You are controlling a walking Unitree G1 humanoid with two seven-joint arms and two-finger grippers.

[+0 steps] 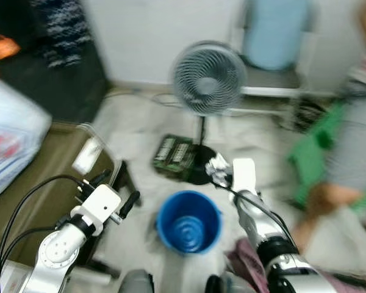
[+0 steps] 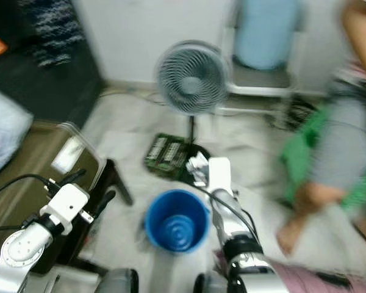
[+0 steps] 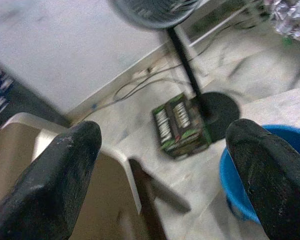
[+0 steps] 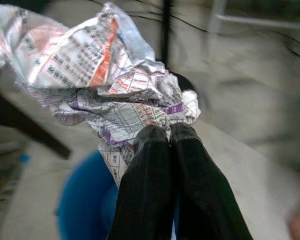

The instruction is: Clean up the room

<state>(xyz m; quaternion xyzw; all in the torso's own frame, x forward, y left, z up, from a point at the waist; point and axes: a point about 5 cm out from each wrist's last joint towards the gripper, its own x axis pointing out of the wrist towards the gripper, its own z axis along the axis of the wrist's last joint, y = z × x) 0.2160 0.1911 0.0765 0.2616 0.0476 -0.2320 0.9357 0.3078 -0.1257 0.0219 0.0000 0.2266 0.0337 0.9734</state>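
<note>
The right gripper [image 4: 168,131] is pinched tight on a crumpled sheet of newspaper with red and purple print. Its two black fingers [image 4: 145,185] are pressed together with a corner of the newspaper caught between the tips. In the head views that wad sits at the end of the right arm, just past the far rim of the blue bucket [image 1: 188,223] and a bit to its right, up in the air rather than inside it. The wrist view has the bucket's blue rim below and behind the newspaper.

The left gripper [image 3: 160,165] is spread wide with nothing in it – both fingers sit well apart and you can see floor straight through the gap. It hovers over the near corner of the brown table [image 1: 43,183], left of the bucket.

Room to move is tight-ish. The bucket stands on pale floor right in front of the robot, between the two arms. Just beyond it is the round black base of a standing fan [image 1: 208,76], and a green box [image 1: 174,157] lies on the floor touching or nearly touching that base on the left. The table edge and its dark leg close off the left side. On the right, a person's leg [image 1: 320,204] stands near a green thing that is too blurry to name.
</note>
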